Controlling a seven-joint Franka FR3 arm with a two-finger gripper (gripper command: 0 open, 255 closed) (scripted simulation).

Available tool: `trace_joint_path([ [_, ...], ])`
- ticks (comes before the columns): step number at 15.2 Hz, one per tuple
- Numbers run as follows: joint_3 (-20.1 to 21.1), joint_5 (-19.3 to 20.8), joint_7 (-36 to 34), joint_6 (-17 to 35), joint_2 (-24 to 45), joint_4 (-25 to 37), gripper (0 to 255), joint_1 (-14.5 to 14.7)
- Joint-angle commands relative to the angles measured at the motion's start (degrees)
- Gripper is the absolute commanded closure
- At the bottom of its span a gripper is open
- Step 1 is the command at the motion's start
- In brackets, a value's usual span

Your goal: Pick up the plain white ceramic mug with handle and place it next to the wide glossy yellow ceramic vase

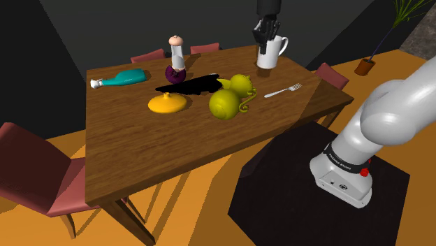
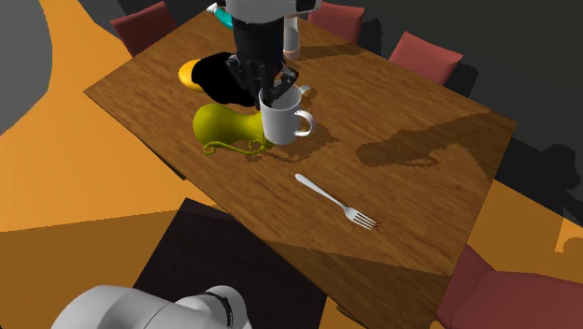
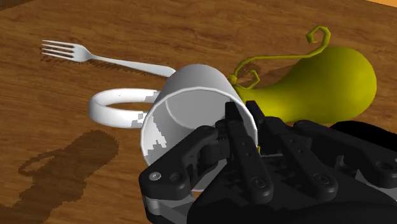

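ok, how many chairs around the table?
4 chairs: one at the shoulder view's lower left, two side by side along the table's far edge, one at the right corner. Others may be hidden.

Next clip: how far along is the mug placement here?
Done: the end effector clasps the white mug by its rim, clear of the table. In hand: the carry, with the mug tilted near the olive gourd. Left: setting it down beside the wide yellow vase and releasing.
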State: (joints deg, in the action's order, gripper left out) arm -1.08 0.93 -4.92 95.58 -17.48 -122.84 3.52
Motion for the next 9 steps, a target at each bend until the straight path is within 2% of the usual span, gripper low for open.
trace_joint_path([
  [1, 1.9, -1.1, -2.9, -0.4, 0.0, 0.4, 255, 1.3],
  [9, 9.1, -4.9, -13.8, -0.3, 2.7, 3.3, 255, 6.0],
])
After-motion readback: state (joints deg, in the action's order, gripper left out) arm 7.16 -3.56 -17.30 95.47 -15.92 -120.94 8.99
